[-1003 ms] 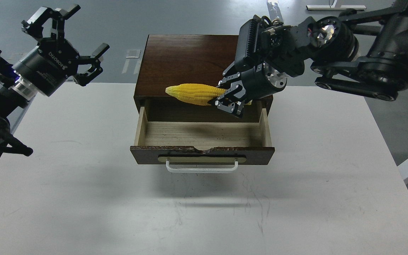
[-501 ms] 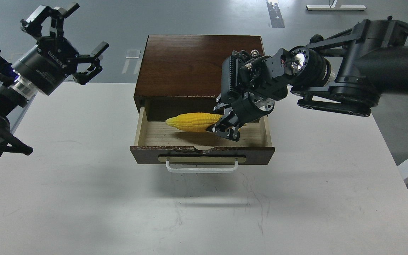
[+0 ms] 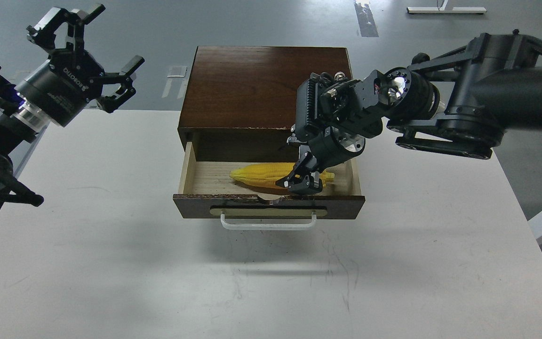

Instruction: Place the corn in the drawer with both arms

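The yellow corn (image 3: 257, 173) lies lengthwise inside the open drawer (image 3: 341, 205) of the dark wooden cabinet (image 3: 252, 84), low on the drawer floor. My right gripper (image 3: 306, 181) reaches down into the drawer from the right and is opening over the corn's right half, its fingers covering that part. My left gripper (image 3: 113, 44) is open and empty, held high at the far left, well away from the drawer.
The drawer's white handle (image 3: 267, 224) faces me on its front panel. The cabinet stands at the back middle of the white table (image 3: 271, 282). The right arm's bulky wrist hangs over the cabinet's right side.
My right gripper has carried the corn from above the cabinet's front edge down into the drawer, now near its floor. The left arm has not moved.
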### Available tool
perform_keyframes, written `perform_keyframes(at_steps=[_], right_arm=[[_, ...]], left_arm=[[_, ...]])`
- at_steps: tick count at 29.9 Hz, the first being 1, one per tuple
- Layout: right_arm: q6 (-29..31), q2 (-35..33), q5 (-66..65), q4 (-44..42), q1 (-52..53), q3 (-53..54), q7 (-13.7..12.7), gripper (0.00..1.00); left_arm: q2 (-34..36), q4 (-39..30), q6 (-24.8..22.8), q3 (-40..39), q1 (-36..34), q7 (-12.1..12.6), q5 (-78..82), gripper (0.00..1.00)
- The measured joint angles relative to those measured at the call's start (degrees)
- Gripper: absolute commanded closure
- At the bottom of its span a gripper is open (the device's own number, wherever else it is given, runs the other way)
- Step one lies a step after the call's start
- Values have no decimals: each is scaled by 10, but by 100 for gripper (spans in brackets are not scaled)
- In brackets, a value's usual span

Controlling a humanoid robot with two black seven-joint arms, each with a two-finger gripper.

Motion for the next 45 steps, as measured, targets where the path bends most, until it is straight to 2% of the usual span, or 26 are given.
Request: perform_keyframes(at_steps=[5,8,11,14,18,22,25,29,35,39,45], right_arm=[[-5,-13,7,6,14,7,0,25],[-10,-33,38,12,39,24,0,21],[-10,-63,121,14,65,45,0,18],[-10,-101,222,13,80,73,0,6],[-8,-183,367,12,64,114,0,4],[-11,-257,467,13,-16,166,0,4],[-14,-316,516,13,-118,233,0,4],[-14,-348,596,10,-263,336,0,4],[-14,-348,726,11,-433,461,0,4],[-14,-325,827,6,-526,546,0,4],[-14,-293,855,-4,-613,628,0,0]], left_arm=[[0,0,0,0,0,0,0,1],[1,0,0,0,-1,0,0,1],[1,0,0,0,-1,0,0,1],[1,0,0,0,-1,0,0,1],[2,0,0,0,0,0,0,1],[0,0,0,0,0,0,0,1],[0,0,0,0,0,0,0,1],[-4,0,0,1,2,0,1,1],[-5,0,0,1,15,0,3,1],[-6,-2,0,0,19,0,3,1],[-13,-5,0,0,28,0,12,1]])
